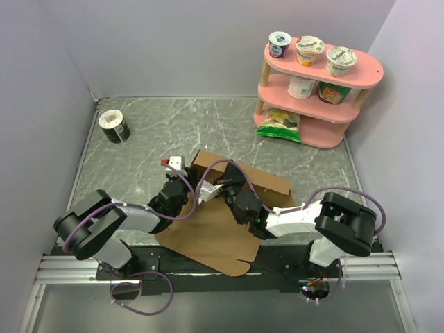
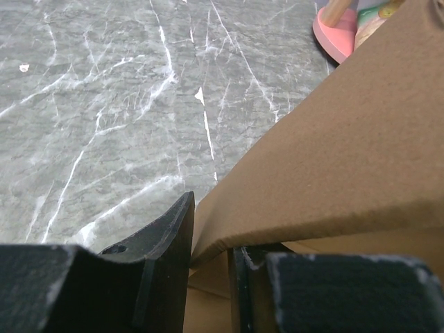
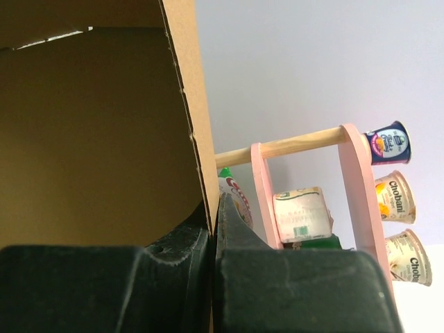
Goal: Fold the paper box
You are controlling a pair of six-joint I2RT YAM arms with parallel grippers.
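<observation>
Paper box [image 1: 208, 236] lies at the near middle of the worktop [image 1: 173, 132] in my top view, a brown cardboard sheet with its far wall raised. Both arms crowd over that wall, so the left hand [image 1: 191, 186] and right hand [image 1: 222, 186] are mostly lost under wrists and cables, and I cannot read their jaws from here.

On the left wrist view, a cardboard flap slants down into the narrow gap between the two dark fingers [image 2: 166, 236], which pinch its corner. The rest of the box runs out of frame.

On the right wrist view, the hand is clamped tight on the thin edge of an upright panel. The box's inside is in shadow. Behind it the pink shelf [image 3: 361, 187] and its yogurt cups [image 3: 390, 143] appear turned sideways.
</observation>
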